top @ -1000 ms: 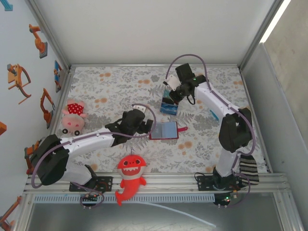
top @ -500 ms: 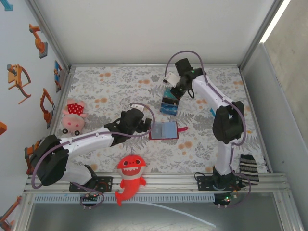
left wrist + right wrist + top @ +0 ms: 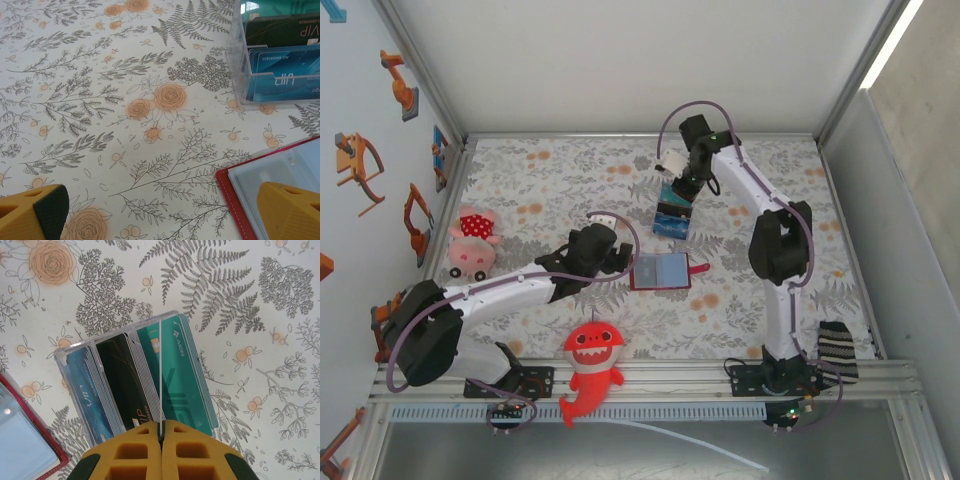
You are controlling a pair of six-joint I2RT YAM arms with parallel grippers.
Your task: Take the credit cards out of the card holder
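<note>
The top external view looks steeply down from above and behind the arm bases (image 3: 515, 378) at the bottom edge, far enough to take in the whole floral table (image 3: 540, 190). The left wrist view skims low and close over the cloth, with the card holder (image 3: 300, 170) at lower right and the clear card rack (image 3: 280, 65) at upper right. The right wrist view faces almost straight down, close above that rack, the holder's red corner at lower left. All three views share rack and holder.

open card holder (image 3: 272, 172) corner by clear card rack (image 3: 238, 50) on floral cloth (image 3: 100, 100)
</note>
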